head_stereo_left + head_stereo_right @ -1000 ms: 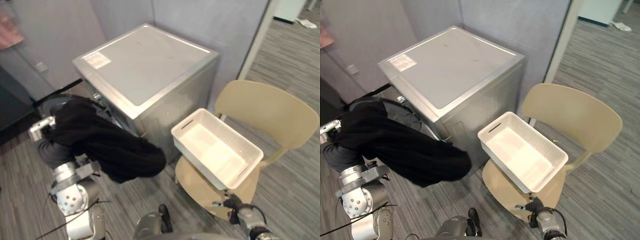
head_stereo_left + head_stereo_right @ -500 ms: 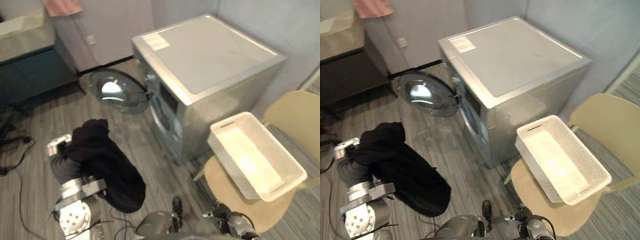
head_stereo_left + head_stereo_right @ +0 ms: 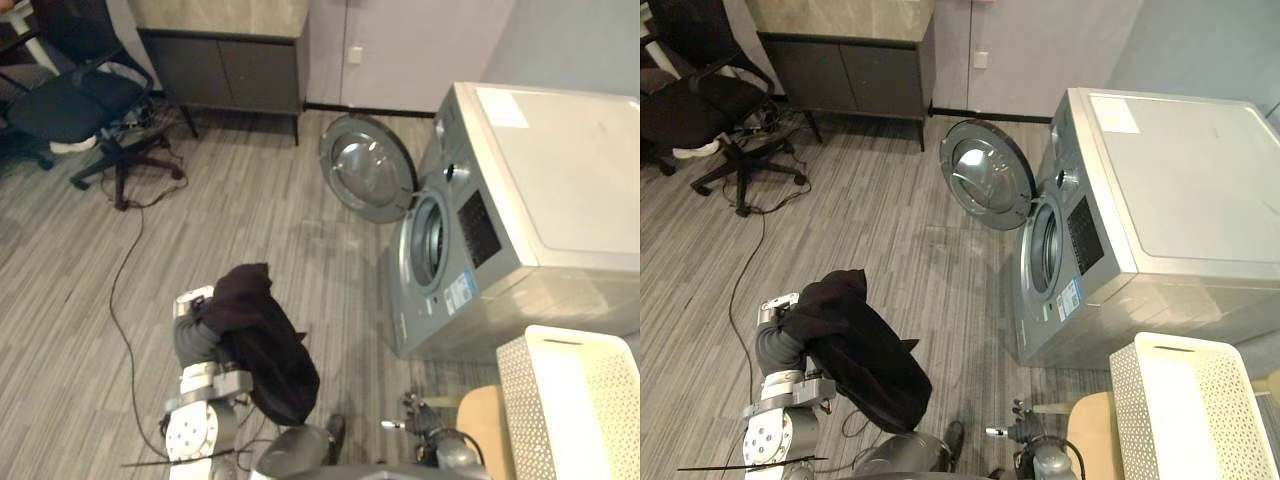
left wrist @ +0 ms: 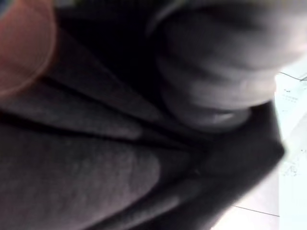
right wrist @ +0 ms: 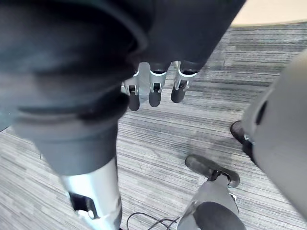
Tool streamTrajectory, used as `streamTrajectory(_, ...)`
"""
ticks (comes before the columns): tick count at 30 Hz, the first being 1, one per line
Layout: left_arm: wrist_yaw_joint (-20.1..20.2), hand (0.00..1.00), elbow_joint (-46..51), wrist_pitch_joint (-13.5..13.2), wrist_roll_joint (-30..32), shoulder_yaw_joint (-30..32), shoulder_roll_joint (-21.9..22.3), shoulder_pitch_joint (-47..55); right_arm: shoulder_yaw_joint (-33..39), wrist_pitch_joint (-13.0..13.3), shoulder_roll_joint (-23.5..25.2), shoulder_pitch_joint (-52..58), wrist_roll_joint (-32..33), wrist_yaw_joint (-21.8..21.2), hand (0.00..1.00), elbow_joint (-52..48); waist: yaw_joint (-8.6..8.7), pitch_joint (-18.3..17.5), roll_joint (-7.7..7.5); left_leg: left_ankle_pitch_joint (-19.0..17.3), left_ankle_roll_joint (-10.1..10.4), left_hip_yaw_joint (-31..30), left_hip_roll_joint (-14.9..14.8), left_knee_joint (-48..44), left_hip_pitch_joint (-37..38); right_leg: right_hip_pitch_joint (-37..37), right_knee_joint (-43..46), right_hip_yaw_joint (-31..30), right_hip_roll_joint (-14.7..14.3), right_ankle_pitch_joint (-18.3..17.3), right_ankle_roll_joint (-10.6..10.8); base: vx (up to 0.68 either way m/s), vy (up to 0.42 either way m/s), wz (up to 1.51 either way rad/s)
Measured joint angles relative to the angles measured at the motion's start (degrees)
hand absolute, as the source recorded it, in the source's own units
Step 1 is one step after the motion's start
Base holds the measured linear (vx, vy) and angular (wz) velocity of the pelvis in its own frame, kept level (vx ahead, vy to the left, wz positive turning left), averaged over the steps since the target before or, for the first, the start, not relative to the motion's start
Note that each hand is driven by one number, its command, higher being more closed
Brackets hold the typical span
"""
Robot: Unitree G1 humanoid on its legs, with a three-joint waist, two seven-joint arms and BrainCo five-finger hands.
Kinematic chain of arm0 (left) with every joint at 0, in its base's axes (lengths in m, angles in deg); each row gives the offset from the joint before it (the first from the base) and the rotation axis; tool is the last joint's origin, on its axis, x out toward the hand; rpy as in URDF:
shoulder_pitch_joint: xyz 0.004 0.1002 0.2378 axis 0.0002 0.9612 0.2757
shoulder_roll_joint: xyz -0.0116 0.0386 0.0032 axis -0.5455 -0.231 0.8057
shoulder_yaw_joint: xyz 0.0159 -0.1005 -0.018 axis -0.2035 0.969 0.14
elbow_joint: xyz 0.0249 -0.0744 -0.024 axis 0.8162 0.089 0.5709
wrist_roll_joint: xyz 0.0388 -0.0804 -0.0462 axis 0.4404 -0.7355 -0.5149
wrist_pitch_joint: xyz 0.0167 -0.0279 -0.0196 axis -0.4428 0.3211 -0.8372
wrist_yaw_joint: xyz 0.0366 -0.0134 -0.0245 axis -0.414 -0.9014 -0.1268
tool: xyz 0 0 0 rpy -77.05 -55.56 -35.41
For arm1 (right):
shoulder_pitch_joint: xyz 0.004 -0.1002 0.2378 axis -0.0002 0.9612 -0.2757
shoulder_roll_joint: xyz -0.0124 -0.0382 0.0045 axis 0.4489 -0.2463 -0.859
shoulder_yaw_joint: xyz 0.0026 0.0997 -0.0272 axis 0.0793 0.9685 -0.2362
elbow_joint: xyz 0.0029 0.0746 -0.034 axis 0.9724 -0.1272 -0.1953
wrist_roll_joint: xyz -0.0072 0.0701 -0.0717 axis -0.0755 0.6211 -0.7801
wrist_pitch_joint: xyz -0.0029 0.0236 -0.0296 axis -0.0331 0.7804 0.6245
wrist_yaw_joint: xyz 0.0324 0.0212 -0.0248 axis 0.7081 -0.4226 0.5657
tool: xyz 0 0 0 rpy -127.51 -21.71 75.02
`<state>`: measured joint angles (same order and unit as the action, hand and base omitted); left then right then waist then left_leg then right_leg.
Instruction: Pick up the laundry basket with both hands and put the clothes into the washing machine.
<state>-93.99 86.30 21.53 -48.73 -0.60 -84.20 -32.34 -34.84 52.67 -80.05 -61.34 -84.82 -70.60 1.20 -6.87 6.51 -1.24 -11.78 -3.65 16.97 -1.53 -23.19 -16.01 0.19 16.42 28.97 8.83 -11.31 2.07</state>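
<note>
Garment (image 3: 262, 340) seemingly still over left arm (image 3: 194, 342)

Two head eyes high, downward, with shared washing machine (image 3: 520, 200) and floor (image 3: 250, 200); wrist cameras very close, left against black cloth (image 4: 96, 167).

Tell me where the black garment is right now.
In the left eye view's lower left, the black garment hangs over the robot's left arm, above the grey floor, well left of the silver washing machine and its open round door.
</note>
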Motion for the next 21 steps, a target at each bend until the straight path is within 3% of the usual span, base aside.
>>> streamTrajectory(1,0.3,1.00,-0.2,0.1,0.0,-0.4,0.2,-0.3,0.2,0.0,-0.3,-0.2,0.0,0.7,0.00,-0.2,-0.09,-0.1,1.16,1.2,-0.7,4.2,-5.6,-1.7,1.3,-1.1,1.1,0.6,-0.8,-0.2,0.2,0.09,-0.068,0.14)
streamTrajectory(2,0.3,1.00,-0.4,0.2,0.0,-0.9,0.2,-0.6,1.0,-0.1,-0.8,-0.3,0.0,0.8,0.00,0.0,-0.01,-0.1,1.21,1.3,-1.1,4.6,-5.4,-2.0,1.9,-1.4,1.9,0.5,-0.4,-0.3,0.2,0.09,0.014,0.02)
streamTrajectory(5,0.3,1.00,-1.4,0.0,0.0,-2.7,-1.1,-1.8,2.7,0.3,-0.4,-1.2,0.6,1.7,0.00,2.1,1.56,-2.3,-0.69,1.4,-1.1,1.9,-2.7,-0.5,1.2,-1.4,-0.9,0.3,0.3,-1.4,0.4,0.06,0.004,0.36)
streamTrajectory(9,0.4,1.00,-6.3,1.1,0.0,-6.3,-1.8,-4.4,4.8,-0.1,0.2,-0.8,1.0,1.7,0.00,6.8,3.23,-2.3,-0.02,5.9,-1.2,-1.3,0.9,5.3,1.6,-2.6,-4.5,2.5,0.2,0.7,1.1,-0.03,-0.014,0.50)
streamTrajectory(14,2.8,1.00,-8.4,2.3,0.0,-11.0,-1.8,-4.9,6.6,-0.8,0.5,1.2,1.1,1.7,0.00,7.2,3.09,-2.3,0.61,8.9,-0.1,-2.7,2.5,10.7,3.9,-2.7,-2.8,3.0,1.5,0.5,0.5,-0.12,-0.023,0.14)
streamTrajectory(16,3.4,1.00,-8.5,2.6,0.0,-11.5,-1.9,-5.0,6.7,-0.9,0.5,1.9,1.1,1.7,0.00,6.7,3.22,-1.8,-0.45,8.6,-0.5,-0.8,3.5,12.8,6.1,-2.0,-0.4,2.9,3.5,-1.5,0.1,-0.12,0.007,0.03)
streamTrajectory(17,3.7,1.00,-8.6,2.7,0.1,-11.8,-2.0,-5.4,6.8,-1.1,0.6,2.6,1.1,1.7,0.00,6.5,3.69,-1.6,-1.37,6.4,-3.4,1.5,3.2,8.8,6.3,-1.7,2.5,2.8,5.4,-2.9,0.6,0.03,0.013,0.01)
streamTrajectory(18,3.6,1.00,-8.6,2.7,0.1,-12.4,-2.2,-5.3,7.3,-1.2,0.6,3.3,1.5,1.7,0.00,5.2,4.28,-1.8,-0.98,2.2,-2.9,2.3,1.6,2.7,7.1,-1.2,6.5,2.4,6.2,-5.1,-0.2,0.10,0.016,0.01)
streamTrajectory(19,3.5,1.00,-8.7,2.6,0.1,-12.8,-2.3,-5.6,7.7,-1.2,0.6,3.5,1.7,1.7,0.00,4.8,4.66,-1.9,-0.71,0.3,-2.0,2.2,1.6,2.8,7.4,-0.7,8.7,2.0,6.5,-6.1,-0.7,0.11,0.014,-0.21)
streamTrajectory(20,3.4,1.00,-9.9,2.9,0.2,-13.3,-3.1,-6.2,8.4,-1.3,0.6,3.4,1.7,1.6,0.00,4.8,5.11,-2.4,-0.99,0.6,-2.3,1.7,2.6,5.1,8.6,2.4,13.6,-1.1,7.4,-6.7,-4.6,0.05,0.040,-0.23)
streamTrajectory(21,2.8,1.00,-10.9,2.9,0.2,-13.3,-3.0,-6.9,8.7,-1.3,0.5,3.4,2.1,1.6,0.00,4.7,5.62,-2.5,-0.85,1.1,-2.0,1.4,2.3,6.8,8.5,5.1,13.6,-2.5,6.6,-7.2,-4.4,-0.02,0.044,-0.26)
